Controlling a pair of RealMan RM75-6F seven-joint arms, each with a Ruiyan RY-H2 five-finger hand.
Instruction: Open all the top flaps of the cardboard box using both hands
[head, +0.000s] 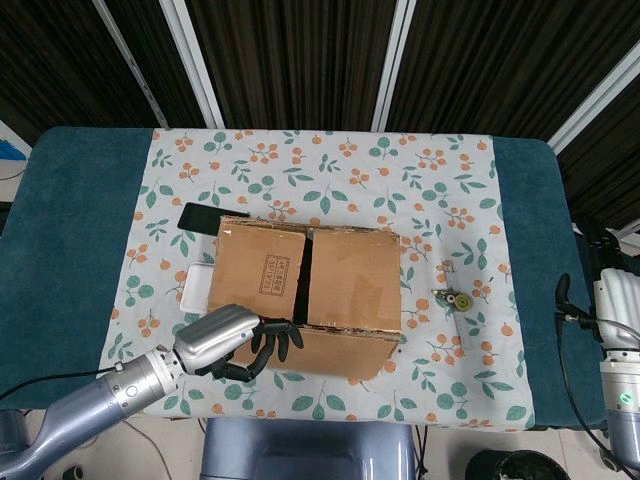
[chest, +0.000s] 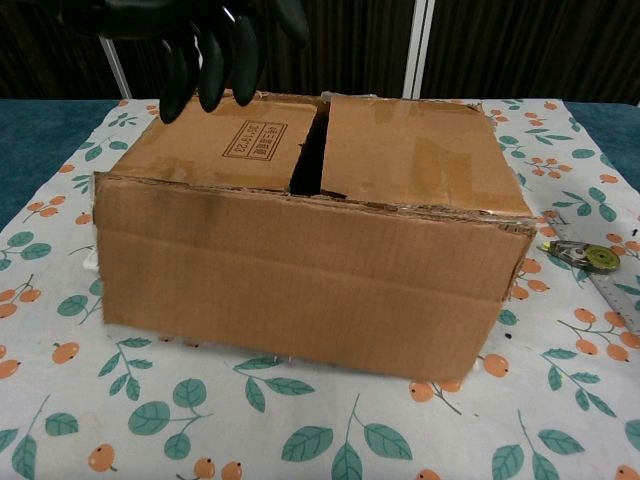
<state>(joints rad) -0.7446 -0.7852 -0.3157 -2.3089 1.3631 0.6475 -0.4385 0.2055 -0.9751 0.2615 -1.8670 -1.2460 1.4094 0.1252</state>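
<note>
The cardboard box (head: 305, 290) sits mid-table on the flowered cloth (head: 420, 180), a black phone (head: 200, 215) just beyond its far left corner. Its near flap (chest: 300, 290) hangs folded down over the front wall; two inner flaps (head: 355, 280) lie flat on top, a dark gap between them. My left hand (head: 235, 340) hovers at the box's near left corner, fingers (chest: 215, 60) curled downward, grasping nothing. My right hand is idle at the table's right edge. I judge the board light, stiff, creased along the folds; best hold is a flap's free edge at the gap.
</note>
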